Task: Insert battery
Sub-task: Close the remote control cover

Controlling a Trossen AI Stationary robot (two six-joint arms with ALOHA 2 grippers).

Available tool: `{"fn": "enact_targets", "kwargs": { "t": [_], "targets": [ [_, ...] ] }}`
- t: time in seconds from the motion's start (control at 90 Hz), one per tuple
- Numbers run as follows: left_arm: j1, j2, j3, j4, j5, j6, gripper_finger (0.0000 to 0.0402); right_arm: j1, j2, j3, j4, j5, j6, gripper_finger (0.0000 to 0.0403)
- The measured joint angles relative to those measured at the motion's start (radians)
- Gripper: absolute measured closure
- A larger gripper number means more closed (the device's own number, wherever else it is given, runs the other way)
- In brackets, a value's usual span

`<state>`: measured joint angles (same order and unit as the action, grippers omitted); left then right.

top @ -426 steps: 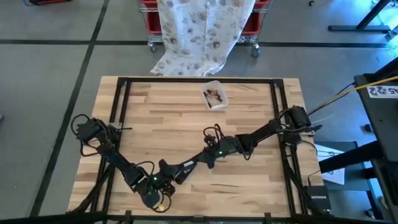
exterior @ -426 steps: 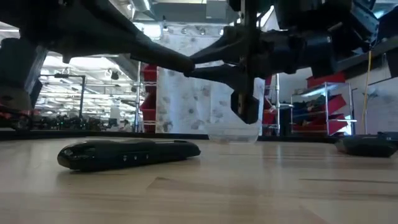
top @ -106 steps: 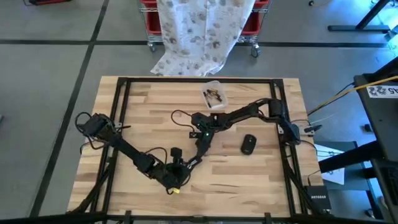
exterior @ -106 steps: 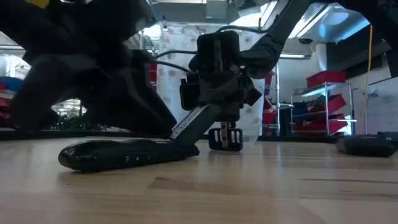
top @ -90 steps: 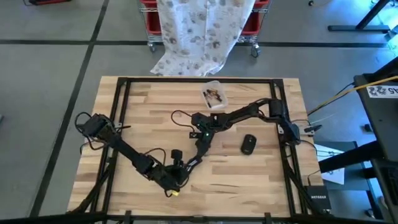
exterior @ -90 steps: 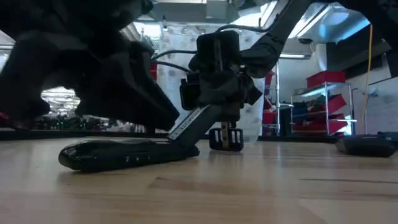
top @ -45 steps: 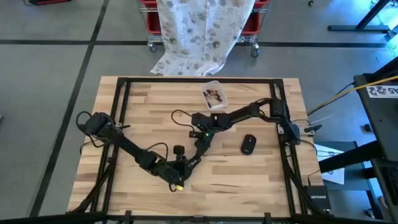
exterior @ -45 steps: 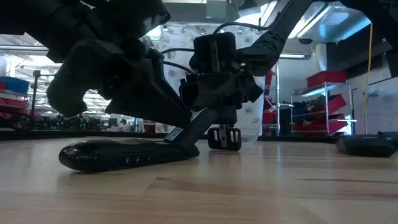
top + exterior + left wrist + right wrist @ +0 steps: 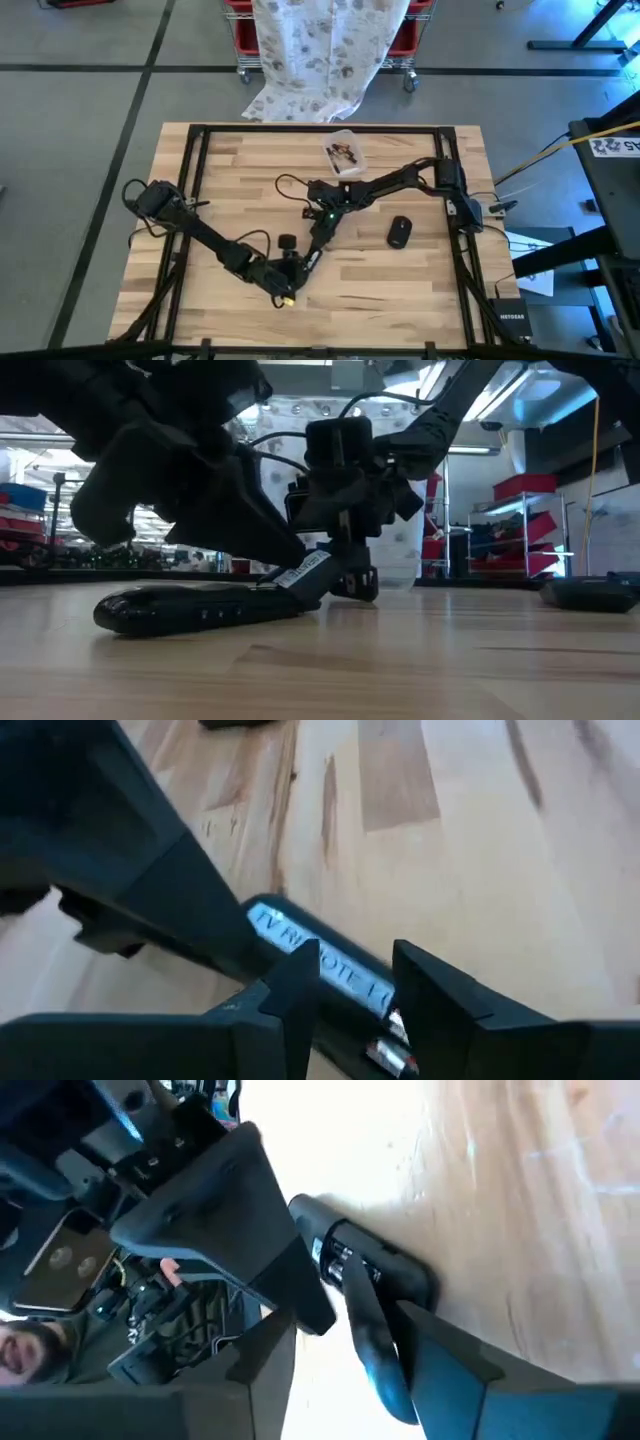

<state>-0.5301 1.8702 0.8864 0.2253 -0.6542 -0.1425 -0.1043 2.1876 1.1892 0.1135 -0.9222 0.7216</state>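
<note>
A patterned cloth [image 9: 325, 55] hung over a red cart at the top centre of the high view, beyond the wooden table [image 9: 400, 290]. On the table, just below its top edge at the centre, sat one small clear tub [image 9: 345, 152] with a dark tangle of small items inside; I could not tell what they were. One black computer mouse [image 9: 400, 232] lay alone right of centre, well apart from everything else; in the low view it showed at the far right edge [image 9: 592, 593].

One remote [image 9: 200, 605] lay low on the table in the lower centre of the high view, with both arms crowding over it and hiding most of it from above. The left gripper [image 9: 292, 272] sat at the remote's near end; in its wrist view the fingers [image 9: 300, 990] stood either side of the remote's body [image 9: 330, 972], where a white label and the metal contacts of an open battery bay showed. The jaws looked closed on the remote. The right gripper [image 9: 318, 238] came down from the upper right, its jaws holding the remote's battery cover tilted at the open bay. I could not make out a battery anywhere.
</note>
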Motion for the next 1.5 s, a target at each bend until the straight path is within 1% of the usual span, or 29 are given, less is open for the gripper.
{"fn": "enact_targets", "kwargs": {
  "t": [0.133, 0.267, 0.367, 0.456, 0.622, 0.744, 0.856, 1.022, 1.1, 1.311, 1.378, 1.5],
  "targets": [
    [0.0, 0.0, 0.0, -0.068, -0.007, -0.061, 0.029, 0.0, -0.004, 0.0, 0.006, 0.021, -0.007, 0.0246],
    [-0.007, 0.0, -0.005, -0.087, -0.008, -0.091, 0.029, 0.0, -0.02, -0.002, 0.006, 0.043, -0.03, 0.0246],
    [-0.013, 0.001, -0.008, -0.098, -0.006, -0.095, 0.029, -0.002, -0.053, -0.005, -0.004, 0.074, -0.062, 0.0246],
    [-0.017, 0.001, -0.008, -0.098, 0.004, -0.102, 0.029, -0.003, -0.086, -0.01, -0.048, 0.126, -0.097, 0.0246],
    [-0.023, 0.002, -0.008, -0.098, 0.006, -0.099, 0.029, 0.0, -0.16, -0.008, -0.22, 0.264, -0.204, 0.0246],
    [-0.025, 0.002, -0.008, -0.099, 0.008, -0.088, 0.029, 0.045, -0.175, -0.008, -0.312, 0.391, -0.292, 0.0246],
    [-0.037, -0.004, -0.007, -0.107, 0.006, -0.058, 0.029, 0.12, -0.182, -0.007, -0.313, 0.503, -0.352, 0.0246],
    [-0.077, -0.059, -0.002, -0.135, 0.002, -0.052, 0.029, 0.233, -0.186, -0.003, -0.3, 0.79, -0.359, 0.025],
    [-0.098, -0.105, 0.0, -0.145, -0.02, -0.059, 0.029, 0.272, -0.187, -0.002, -0.295, 0.877, -0.334, 0.0258],
    [-0.15, -0.218, 0.002, -0.164, -0.034, -0.091, 0.029, 0.329, -0.187, -0.003, -0.281, 0.976, -0.244, 0.0277],
    [-0.166, -0.224, 0.002, -0.165, -0.033, -0.114, 0.029, 0.342, -0.186, -0.003, -0.273, 0.992, -0.201, 0.0278],
    [-0.192, -0.215, 0.002, -0.172, -0.033, -0.156, 0.029, 0.367, -0.176, -0.004, -0.235, 1.003, -0.176, 0.0279]
  ]
}}
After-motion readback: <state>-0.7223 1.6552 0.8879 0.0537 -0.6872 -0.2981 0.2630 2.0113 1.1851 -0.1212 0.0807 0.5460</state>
